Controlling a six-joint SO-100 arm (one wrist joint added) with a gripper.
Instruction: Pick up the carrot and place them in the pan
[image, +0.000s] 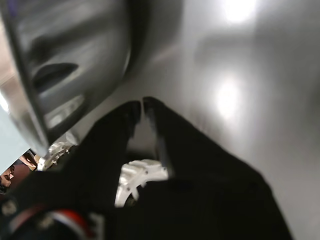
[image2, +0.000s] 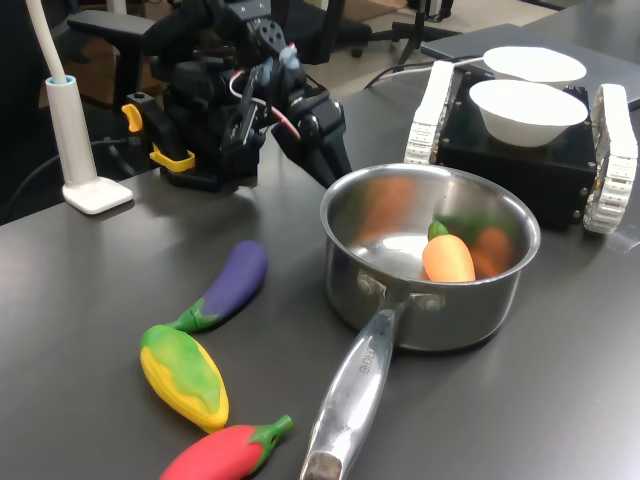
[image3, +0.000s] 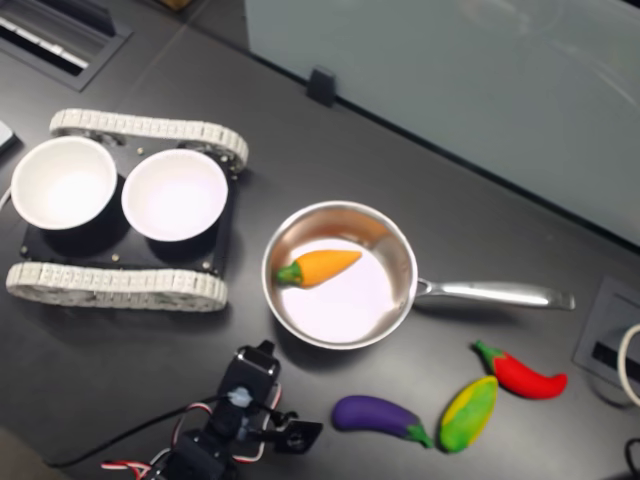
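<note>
The black two-fingered gripper (image: 143, 104) hangs empty with its tips nearly together, just outside the rim of the round shiny steel saucepan (image2: 470, 322). Inside that saucepan lies the smooth orange toy carrot (image3: 322, 266), its long axis across the saucepan floor and its green cap pointing away from the handle, so the task looks finished.

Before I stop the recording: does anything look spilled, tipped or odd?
Nothing stands out. The smooth orange toy carrot lies inside the upright shiny steel saucepan; the black claw is outside it, empty.
</note>
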